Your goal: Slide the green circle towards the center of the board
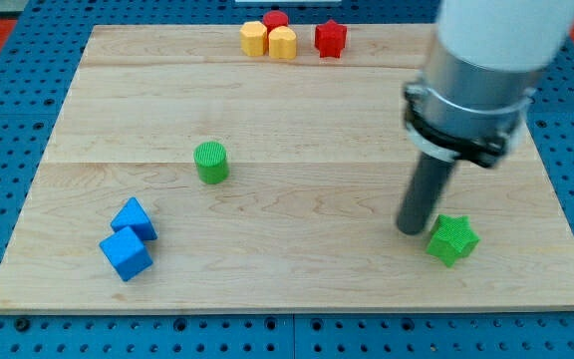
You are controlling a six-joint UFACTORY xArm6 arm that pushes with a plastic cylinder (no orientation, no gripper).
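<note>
The green circle (210,162), a short cylinder with a ribbed top, stands alone on the wooden desk (297,110), to the view's left of the middle and a little above the middle line. Nothing touches it. To my judgement the task is not yet begun for this block: it is still clearly off the centre, and it must travel toward the view's right and slightly down to arrive there.

My tip (410,229) rests on the desk in the right half of the view, well apart from the green circle. It stands just beside the green star (452,239), on the star's left side, so close that I cannot tell if they touch or not. The tool is only a straight dark rod under a grey and white housing; it has no parts that spread or press together, and it pinches nothing.

What is left, as I judge it: the tip must go across the desk to the far left side of the green circle, without disturbing the star, and then push the circle rightward.

The other blocks are away from this path. A blue cube and a blue triangle lie touching near the bottom left corner. At the top edge are two yellow blocks (268,41), a red block (275,19) behind them, and a red star (330,39).

I can read no brand, label or writing anywhere.
</note>
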